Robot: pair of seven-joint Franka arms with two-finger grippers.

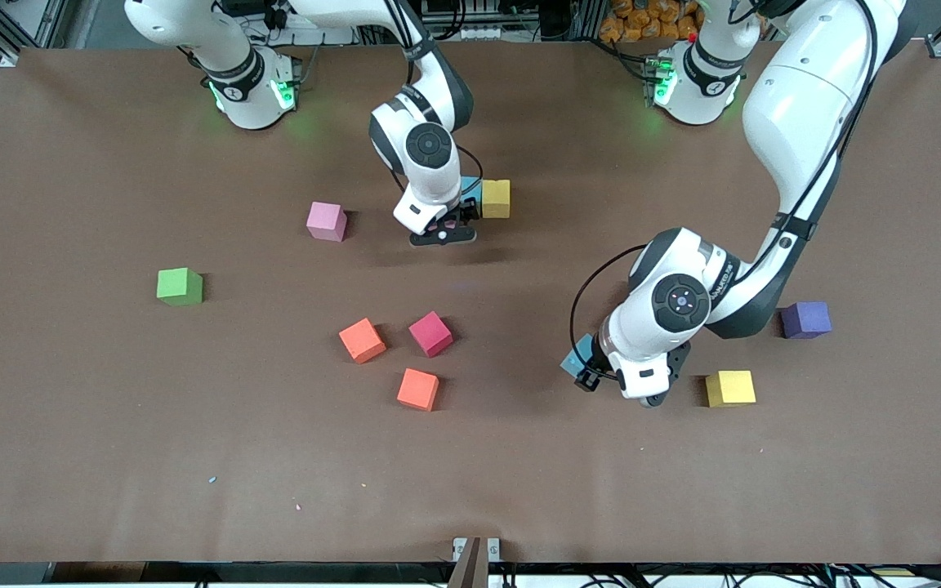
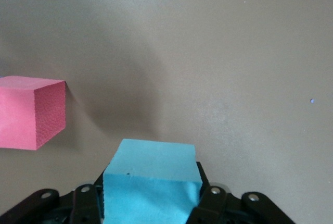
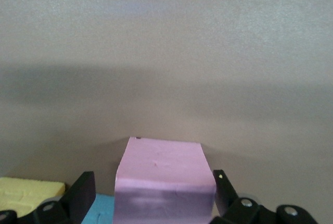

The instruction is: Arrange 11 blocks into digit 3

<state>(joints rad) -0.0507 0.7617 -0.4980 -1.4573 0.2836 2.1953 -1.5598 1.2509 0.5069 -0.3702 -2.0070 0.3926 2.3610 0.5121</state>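
Early in the build, by the look of it: only a short row begun far from the front camera, made of a yellow block (image 1: 496, 198), a light blue block (image 1: 470, 189) touching it, and a pink block (image 3: 161, 172) next in line toward the right arm's end of the counter (image 1: 111, 457), with a second pink block on its near side. Straddling that second pink block, the right tool (image 1: 443, 234), spread wide with a visible gap on at least one side, so gripping nothing; likely the top bar of the 3. Meanwhile, clamped between the narrowed fingers of the left tool (image 2: 151, 206), a second light blue block (image 2: 151, 166), over the counter between the crimson block (image 1: 430, 333) and the near yellow block (image 1: 730, 388); hard to tell whether lifted clear or resting on the surface. Scattered loose elsewhere: a lone pink block (image 1: 327, 221) near the row, an orange block (image 1: 362, 340) and a redder one (image 1: 417, 389) beside the crimson, a purple block (image 1: 805, 319) toward the left arm's end, plus a green cube (image 1: 180, 287) off on its own toward the right arm's end, not wanted for the digit. Step in hand, then: carrying the held blue cube to the figure. Next move calls for raising the right tool straight up and away without nudging the pink block, then bringing the left arm's load in to sit just nearer the camera than that block, squared up and touching, to continue the downstroke. Worth watching for crowding between the two arms around the row.
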